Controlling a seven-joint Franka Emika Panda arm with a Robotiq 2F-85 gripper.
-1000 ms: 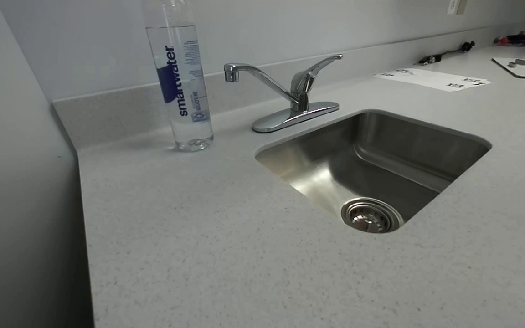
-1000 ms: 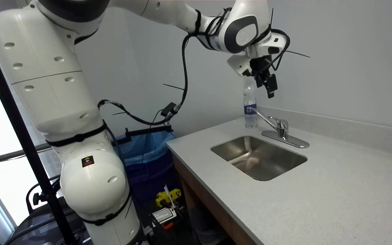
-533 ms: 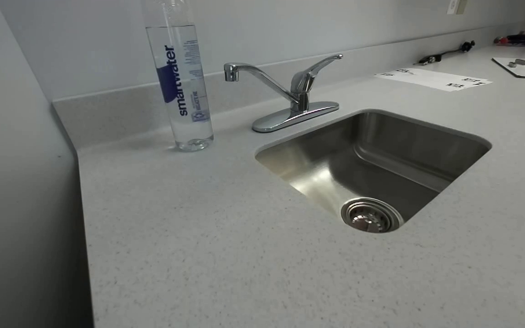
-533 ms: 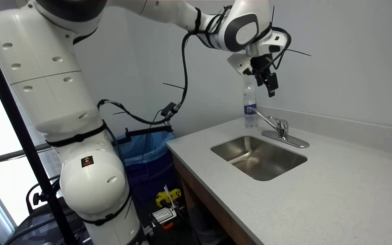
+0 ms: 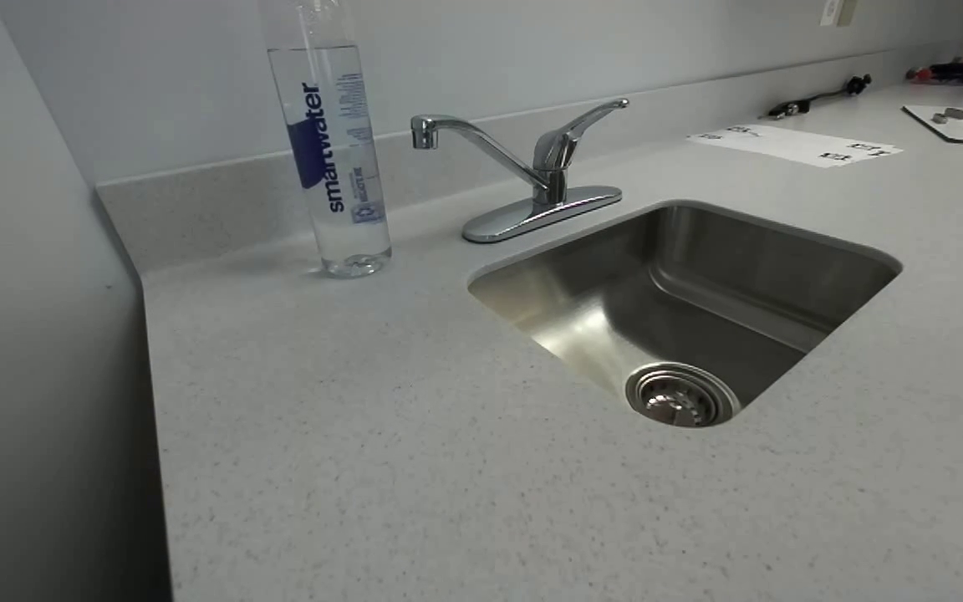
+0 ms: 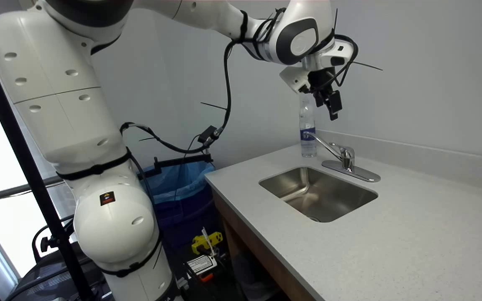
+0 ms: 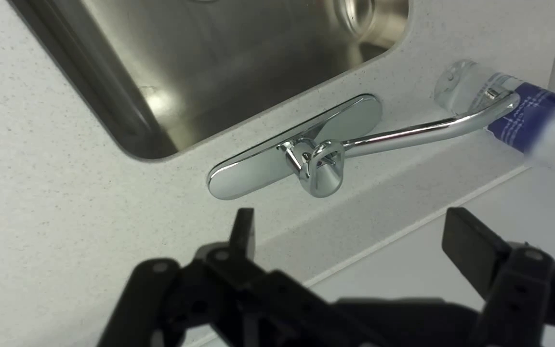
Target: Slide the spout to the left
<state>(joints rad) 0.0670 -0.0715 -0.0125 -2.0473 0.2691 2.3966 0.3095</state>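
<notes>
The spout (image 5: 486, 142) is a long, slim, arched chrome tube on the faucet; it also shows in an exterior view (image 6: 325, 144). In the wrist view the spout (image 7: 412, 137) points right, and its nozzle end overlaps the bottle in the picture. Whether they touch I cannot tell. The short chrome lever handle (image 5: 597, 122) rises from the faucet top, on the side away from the spout. My gripper (image 6: 333, 112) hangs above and apart from the faucet. In the wrist view the gripper (image 7: 351, 214) has its two fingers wide apart with nothing between them.
A tall clear water bottle (image 5: 339, 176) with a blue label stands beside the spout's end. A steel sink (image 6: 283, 188) is set in the counter in front of the faucet. The wall and low backsplash (image 6: 433, 154) run close behind. Paper sheets (image 5: 782, 144) lie farther along the counter.
My arm and gripper have shifted only very slightly. The spout, bottle and sink look the same.
</notes>
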